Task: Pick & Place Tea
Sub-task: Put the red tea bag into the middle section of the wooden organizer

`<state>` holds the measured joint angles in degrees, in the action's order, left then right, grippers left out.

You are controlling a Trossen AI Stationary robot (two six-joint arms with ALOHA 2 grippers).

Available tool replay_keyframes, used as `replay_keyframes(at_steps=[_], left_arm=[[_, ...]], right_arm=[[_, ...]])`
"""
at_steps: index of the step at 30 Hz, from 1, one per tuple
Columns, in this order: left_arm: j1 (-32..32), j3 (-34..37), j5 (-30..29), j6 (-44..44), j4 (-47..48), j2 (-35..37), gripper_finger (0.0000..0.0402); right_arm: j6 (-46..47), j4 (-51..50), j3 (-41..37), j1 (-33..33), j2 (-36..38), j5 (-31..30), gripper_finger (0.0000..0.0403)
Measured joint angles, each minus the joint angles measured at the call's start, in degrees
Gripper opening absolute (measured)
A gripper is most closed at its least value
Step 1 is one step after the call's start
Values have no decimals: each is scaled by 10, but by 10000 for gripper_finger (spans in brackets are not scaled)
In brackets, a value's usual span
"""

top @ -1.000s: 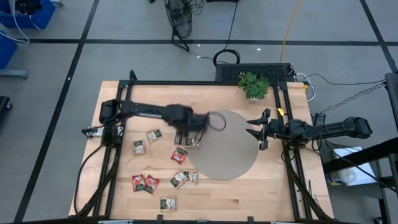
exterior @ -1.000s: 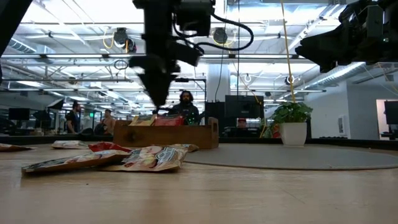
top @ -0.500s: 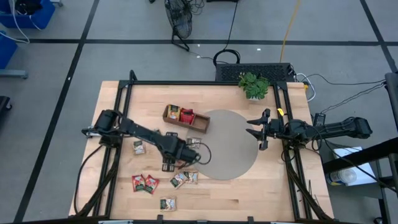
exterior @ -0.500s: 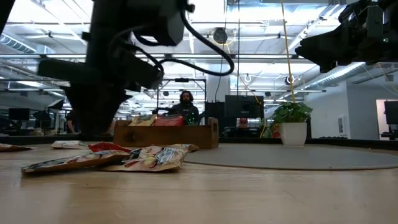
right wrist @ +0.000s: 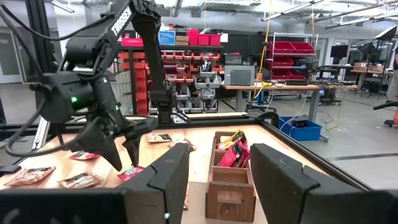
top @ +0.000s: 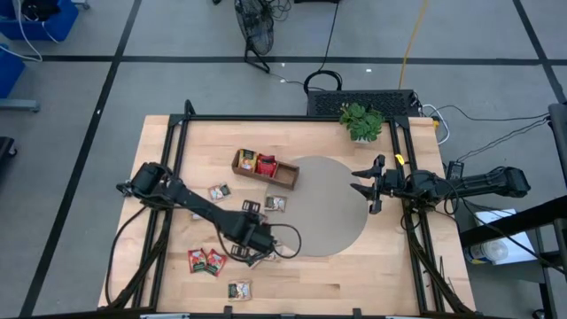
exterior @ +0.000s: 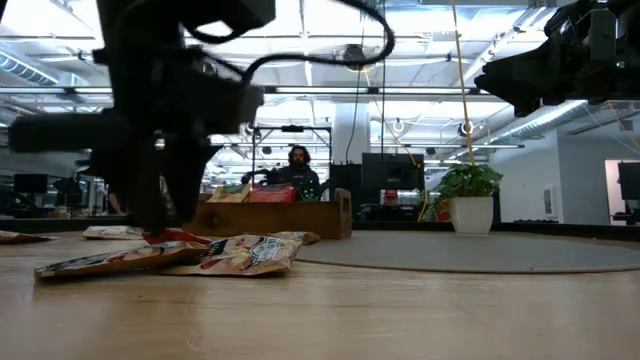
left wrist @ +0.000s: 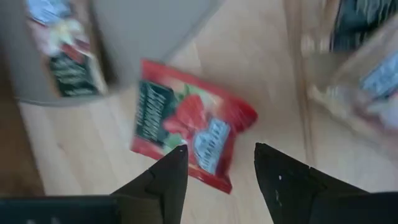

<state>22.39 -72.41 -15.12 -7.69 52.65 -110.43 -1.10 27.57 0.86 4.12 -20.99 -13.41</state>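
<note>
Worktop point(top: 337, 279): one pale wooden top inside a black frame, carrying everything below.
Mat point(top: 328, 208): one round grey disc, lying right of centre.
Arms: two. The left arm reaches diagonally across the worktop toward its front edge. The right arm waits at the right edge, beside the mat.
Wooden tray point(top: 289, 178): one, long and brown, touching the mat's far left rim, with two sachets in its compartments, one yellowish and one red.
Potted plant point(top: 361, 121): one, small and green, at the far right corner.
Tea sachets: I count at least seven loose on the worktop. There are two between tray and arm point(top: 217, 191), a red pair point(top: 205, 260) near the front, and one alone point(top: 238, 289) at the front edge. The red sachet point(left wrist: 193, 127) lies flat on the wood under the left arm; others may be hidden beneath it.
Left gripper point(top: 252, 252): low over the front cluster, fingers point(left wrist: 166, 183) spread, tips just short of the red sachet, pinching nothing.
Right gripper point(top: 361, 186): spread, empty, poised over the mat's right rim.
Changed: a second ago the left gripper was up by the tray, covering it; since then it has swung down to the front cluster, leaving the tray in plain sight. The right arm has not stirred.
</note>
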Motion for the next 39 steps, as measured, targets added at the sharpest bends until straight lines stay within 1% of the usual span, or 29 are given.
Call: replay_keyframes(at_steps=[7,13,15,17,19,25,26,28,31,32,34,37,39], left_arm=[[-6,49,12,7,-64,4,186],[-7,53,2,34,-76,3,185],[-7,53,-1,35,-82,3,176],[-8,53,-2,35,-86,2,155],[-8,54,-5,35,-95,2,126],[-10,54,-7,35,-105,0,20],[-10,54,-7,33,-104,0,13],[-8,52,-14,30,-98,0,14],[3,34,-49,43,-54,2,14],[6,25,-72,50,-34,3,9],[10,4,-142,63,3,11,6],[4,-14,-273,82,35,16,11],[-8,-14,-325,110,34,18,11]], right_arm=[[0,0,0,0,0,0,155],[0,0,0,0,0,0,155],[0,0,0,0,0,0,155],[0,0,0,0,0,0,155],[0,0,0,0,0,0,155],[0,0,0,0,0,0,155],[0,0,0,0,0,0,155],[0,0,0,0,0,0,155],[0,0,0,0,0,0,155],[0,0,0,0,0,0,155],[0,0,0,0,0,0,155],[0,0,0,0,0,0,155],[0,1,0,0,0,0,155]])
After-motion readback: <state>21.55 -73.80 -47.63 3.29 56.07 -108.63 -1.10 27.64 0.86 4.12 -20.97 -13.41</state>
